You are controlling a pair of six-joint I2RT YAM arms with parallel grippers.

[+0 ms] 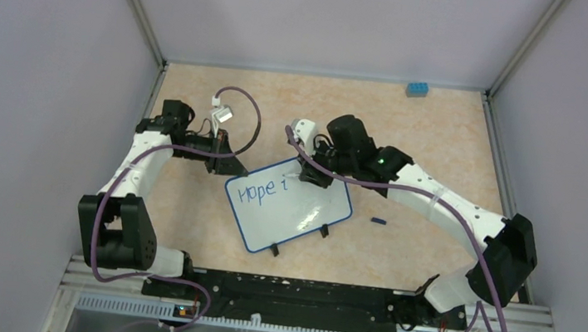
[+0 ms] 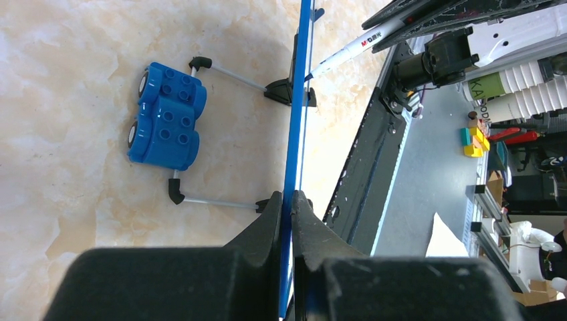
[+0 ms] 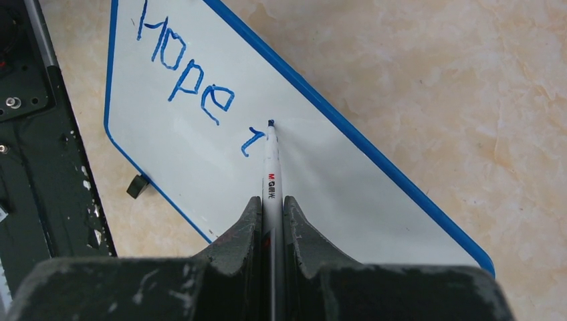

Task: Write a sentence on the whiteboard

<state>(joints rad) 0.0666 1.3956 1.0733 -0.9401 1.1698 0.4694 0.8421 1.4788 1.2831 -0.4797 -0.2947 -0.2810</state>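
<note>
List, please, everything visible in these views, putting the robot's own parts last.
small glossy white whiteboard with blue rim: one, white, mid-table, on black clip feet.
blue handwritten marker words: one line, blue, "Hope i", on the board.
white-barrelled marker pen: one, white, tip at the board.
blue studded plastic toy block: one, blue, table's far edge.
small dark cap-like piece: one, dark, right of the board.
beige marbled table: one, beige.
left end effector: one, black, shut on the board's rim.
right end effector: one, black, shut on the marker pen.
</note>
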